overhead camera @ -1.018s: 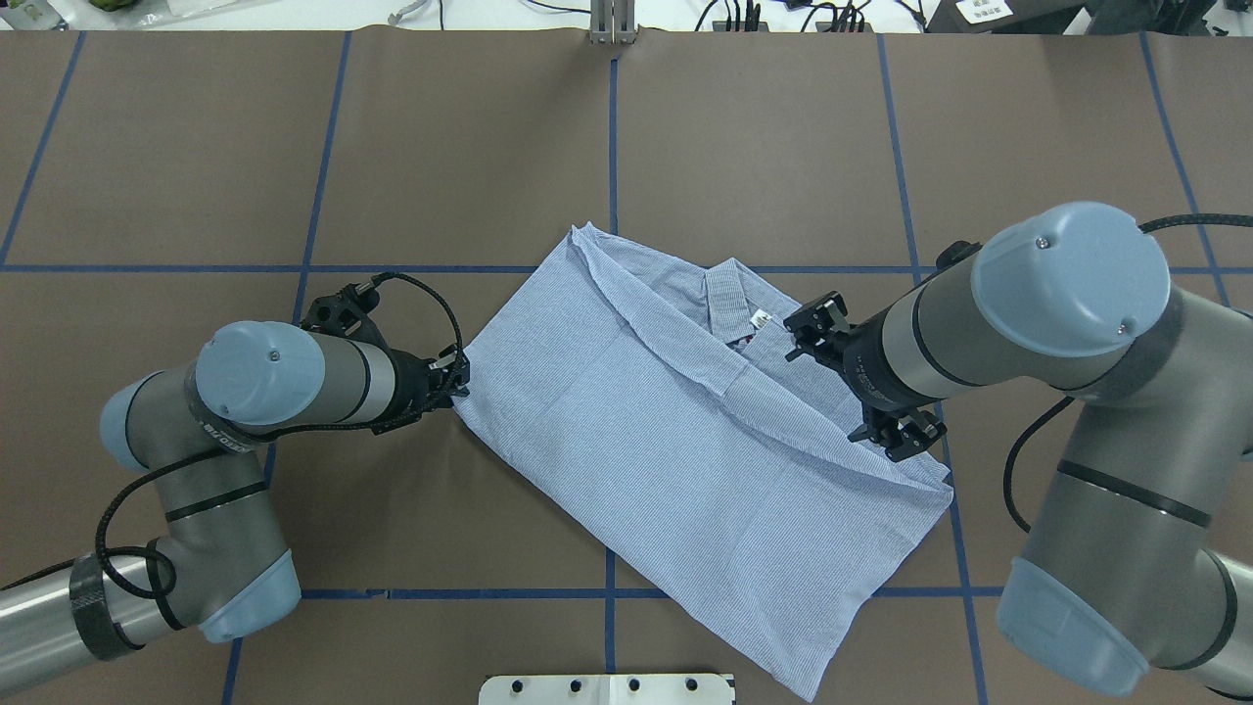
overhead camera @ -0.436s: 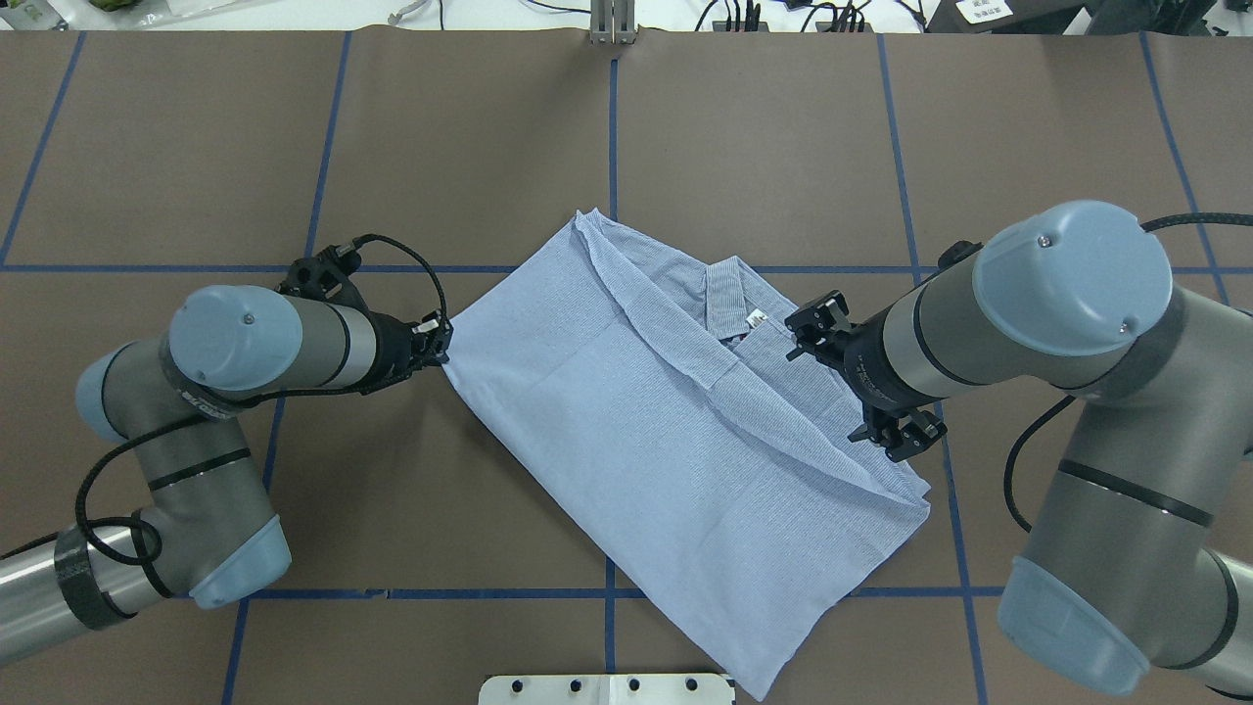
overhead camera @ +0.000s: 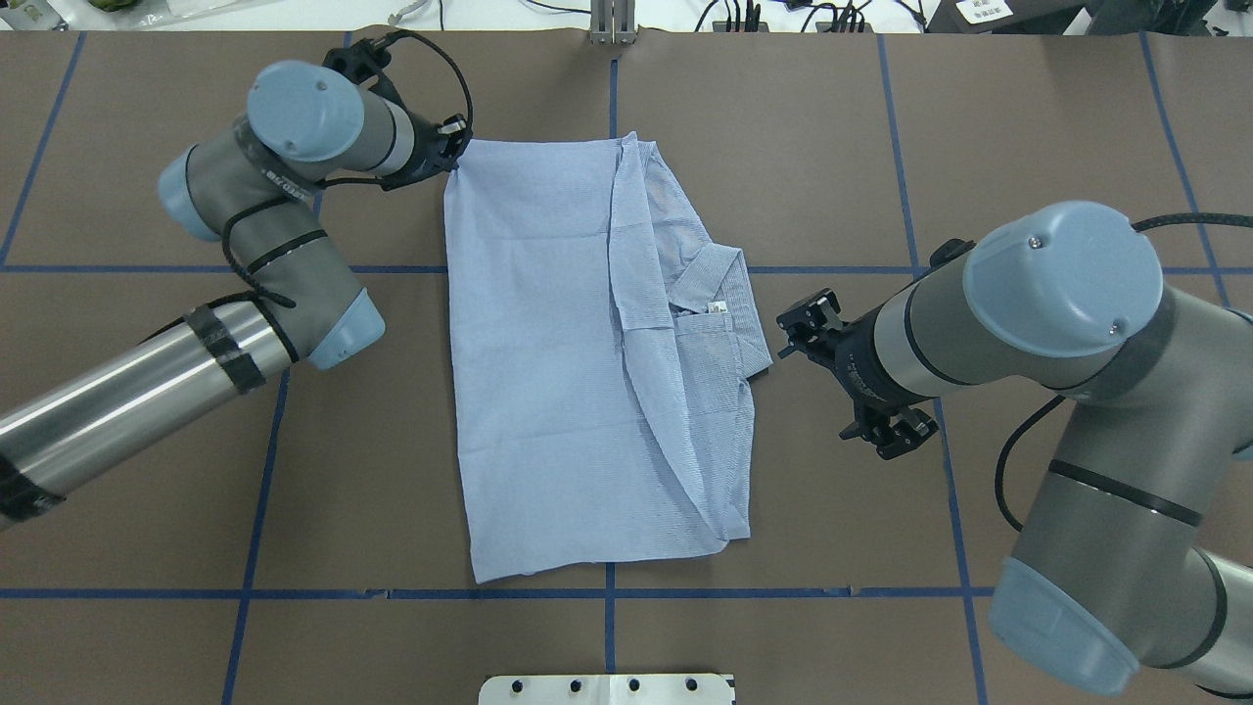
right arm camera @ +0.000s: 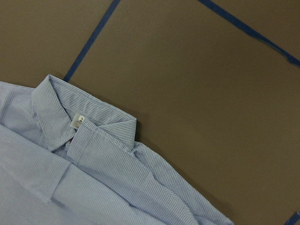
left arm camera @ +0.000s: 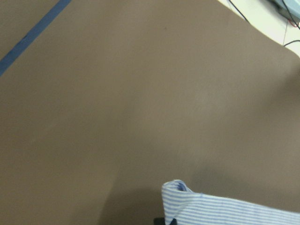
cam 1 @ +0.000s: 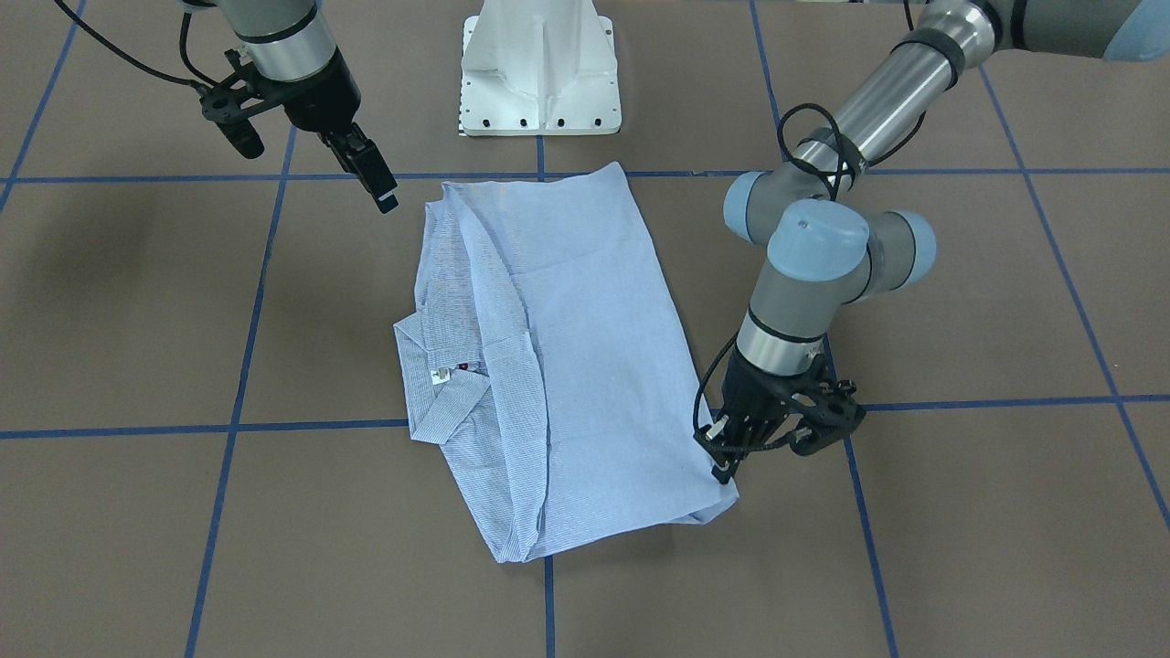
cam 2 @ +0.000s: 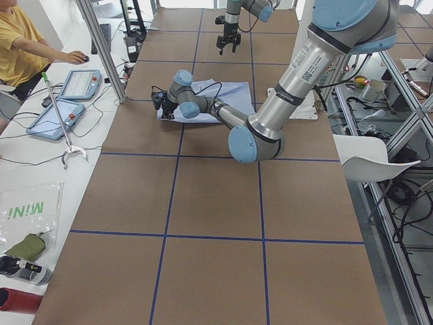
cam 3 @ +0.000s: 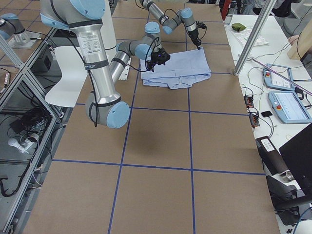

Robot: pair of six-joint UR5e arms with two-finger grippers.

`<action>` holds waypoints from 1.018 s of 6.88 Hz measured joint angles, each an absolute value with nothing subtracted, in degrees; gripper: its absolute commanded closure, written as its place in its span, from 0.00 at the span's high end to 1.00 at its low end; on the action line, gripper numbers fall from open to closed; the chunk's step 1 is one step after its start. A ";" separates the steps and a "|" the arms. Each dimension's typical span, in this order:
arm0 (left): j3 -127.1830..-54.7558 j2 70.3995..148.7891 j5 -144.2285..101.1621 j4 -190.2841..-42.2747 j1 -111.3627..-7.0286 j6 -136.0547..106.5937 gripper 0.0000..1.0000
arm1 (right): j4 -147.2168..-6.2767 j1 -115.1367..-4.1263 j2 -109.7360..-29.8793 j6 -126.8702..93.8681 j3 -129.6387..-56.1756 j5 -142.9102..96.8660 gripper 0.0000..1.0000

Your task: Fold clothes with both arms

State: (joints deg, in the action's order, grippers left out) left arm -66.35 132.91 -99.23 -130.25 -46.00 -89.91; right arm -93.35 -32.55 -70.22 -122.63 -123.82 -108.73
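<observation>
The light blue striped shirt point(overhead camera: 548, 372) lies folded lengthwise on the brown table, its collar point(overhead camera: 719, 284) and size tag pointing to my right arm. My left gripper point(overhead camera: 456, 147) is shut on the shirt's far left corner, which shows as a striped fold point(left arm camera: 225, 208) at the bottom of the left wrist view. From the front, that gripper point(cam 1: 722, 466) is just above the table at this corner. My right gripper point(cam 1: 384, 194) hangs open and holds nothing, above the table just off the shirt's collar side. Its wrist camera looks down on the collar point(right arm camera: 89, 122).
Blue tape lines point(overhead camera: 612, 592) grid the brown table cover. The white pedestal base point(cam 1: 539, 82) stands close to the shirt's near edge. In the left side view a person point(cam 2: 20, 47) sits at tablets point(cam 2: 84, 84) beyond the table's far edge.
My left gripper has dragged its corner far toward the table's far edge, turning the shirt from a diagonal to square with the grid. The shirt has slid out from under my right gripper.
</observation>
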 measured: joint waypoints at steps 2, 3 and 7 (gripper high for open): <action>-62.21 135.69 -99.45 -133.13 -47.34 -88.10 0.62 | -93.24 -31.88 -67.30 -122.20 -121.93 -107.67 1.00; -65.15 134.26 -100.60 -133.03 -47.70 -87.74 0.62 | -93.26 -30.39 -65.32 -121.98 -120.66 -105.46 1.00; -89.22 113.45 -105.54 -133.09 -48.04 -83.91 0.61 | -93.97 -18.79 -62.30 -93.67 -114.56 -95.66 1.00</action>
State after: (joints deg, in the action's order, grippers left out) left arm -89.22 113.45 -105.54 -133.09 -48.04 -83.91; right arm -93.97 -18.79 -62.30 -93.67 -114.56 -95.66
